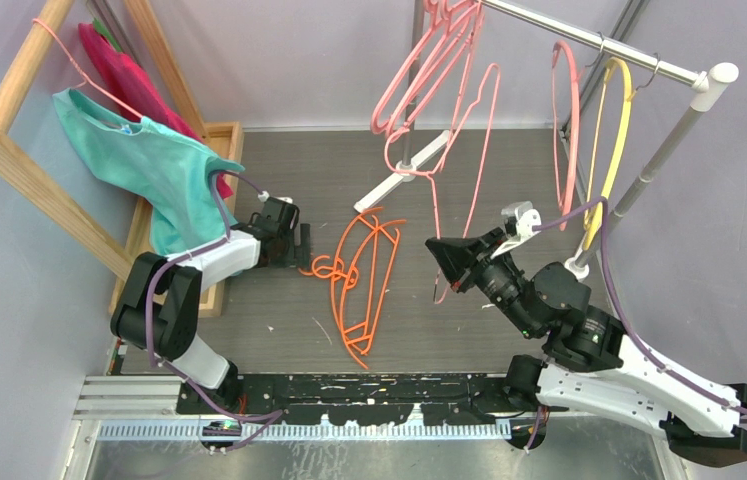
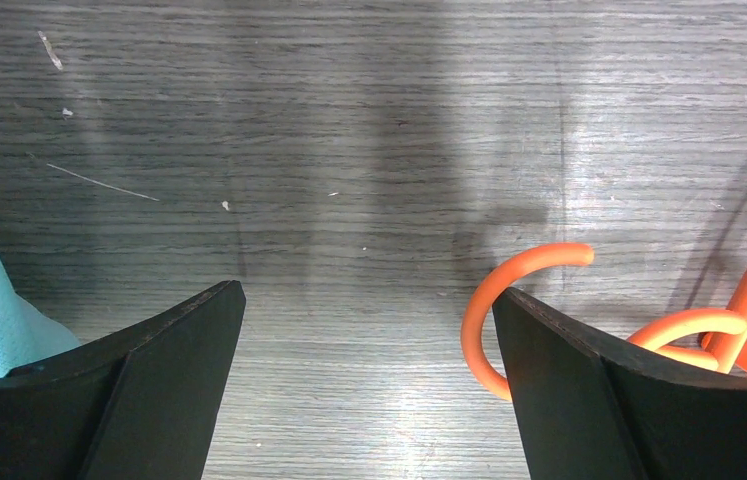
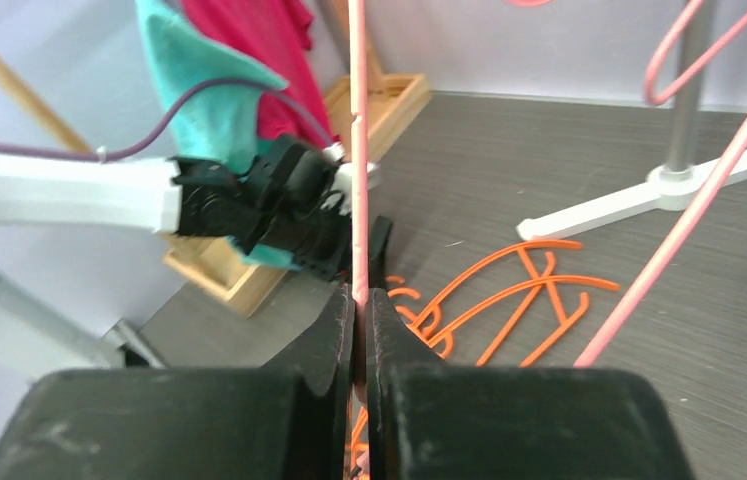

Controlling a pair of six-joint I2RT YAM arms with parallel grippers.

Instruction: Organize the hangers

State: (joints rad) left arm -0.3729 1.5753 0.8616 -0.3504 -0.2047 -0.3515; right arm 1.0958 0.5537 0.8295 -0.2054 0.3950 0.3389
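Observation:
Orange hangers (image 1: 364,280) lie tangled flat on the table. My left gripper (image 1: 294,245) rests low beside them, open and empty (image 2: 369,300); an orange hook (image 2: 509,285) curls against the inner side of its right finger. My right gripper (image 1: 446,262) is shut on the thin wire of a pink hanger (image 3: 358,150) that stands upright above the table (image 1: 479,160). In the right wrist view the wire runs straight up out of the closed gripper (image 3: 361,300). More pink hangers (image 1: 429,70), a single pink one (image 1: 566,120) and a yellow one (image 1: 614,130) hang on the metal rail (image 1: 599,42).
A wooden rack (image 1: 24,165) at the left carries a teal cloth (image 1: 154,170) on a thin pink hanger and a red cloth (image 1: 124,70). The rail's white foot (image 1: 404,175) and slanted pole (image 1: 649,170) stand on the table behind my right arm.

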